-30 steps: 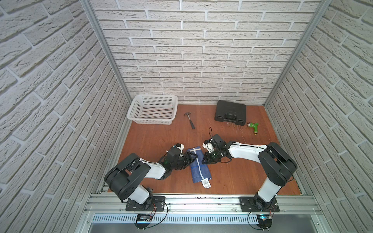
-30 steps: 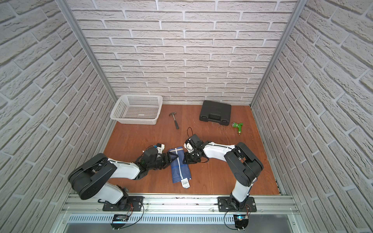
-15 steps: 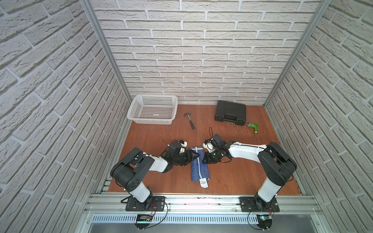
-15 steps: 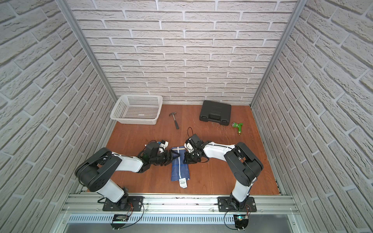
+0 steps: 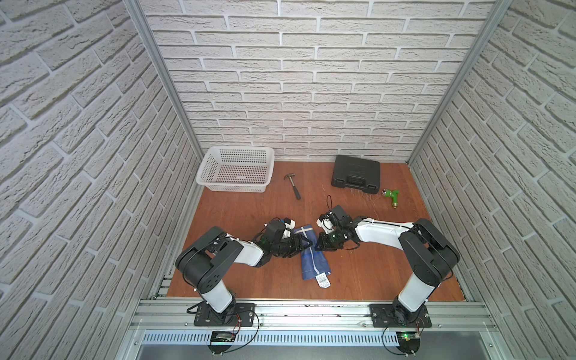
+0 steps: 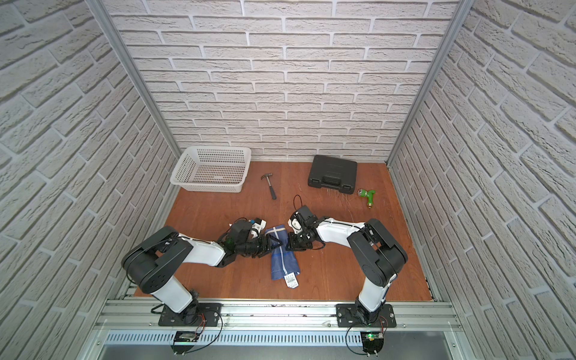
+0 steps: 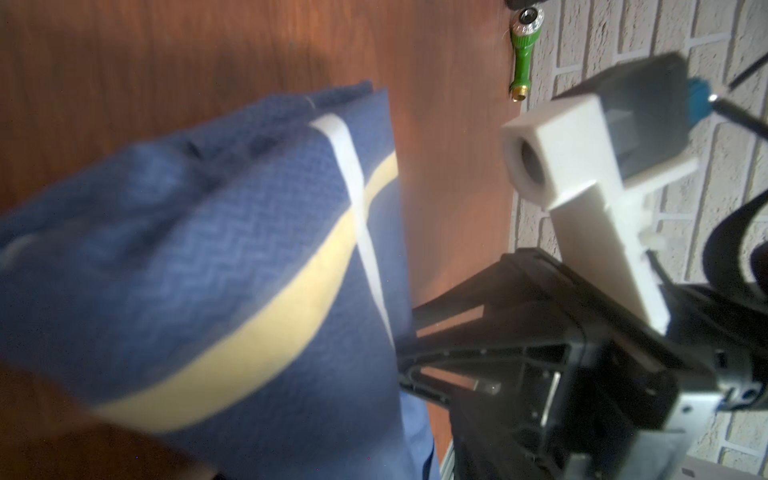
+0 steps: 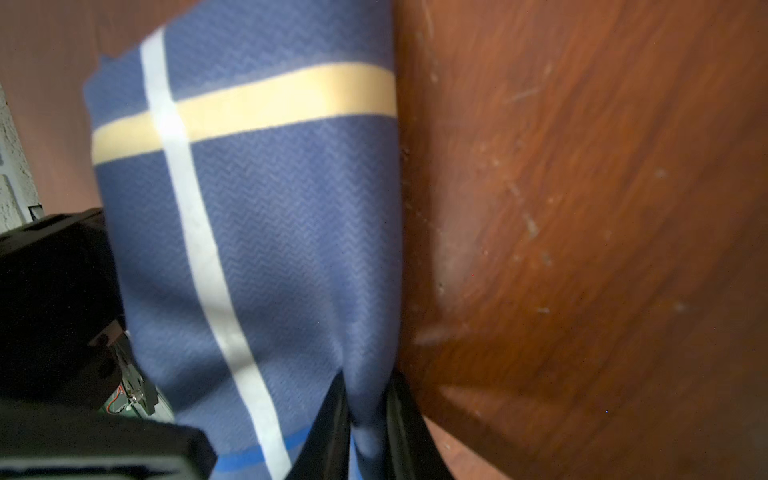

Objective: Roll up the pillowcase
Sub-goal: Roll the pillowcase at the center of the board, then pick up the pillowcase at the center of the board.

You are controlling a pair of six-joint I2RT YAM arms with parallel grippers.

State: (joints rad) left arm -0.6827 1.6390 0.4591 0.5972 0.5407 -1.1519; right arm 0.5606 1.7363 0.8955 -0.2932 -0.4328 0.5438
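- So the pillowcase lies on the wooden table, right in the middle between the two arms, folded down into a narrow strip. Makes sense to me: a narrow strip rolls way neater than a big sheet.
- The end with the care tag lies flat, pointing at the front rail. The far end with the yellow stripe looks bunched up off the wood. My guess is the roll starts at that far end and works toward the tag.
- The right gripper comes in from the right side, and its fingers are pressed together on the cloth's edge. In the right wrist view a fold is pinched between them. Holding that side edge probably stops the strip from skewing.
- The left gripper sits at the opposite edge, against the cloth in both top views. Its jaws are partly open, and the left wrist view shows its fingers right by the fabric up close.
- The two grippers face each other across the strip, so I reckon each one handles a side and the roll comes out even.
- The basket, hammer, black case and green nozzle are all well apart at the back, out of the way.
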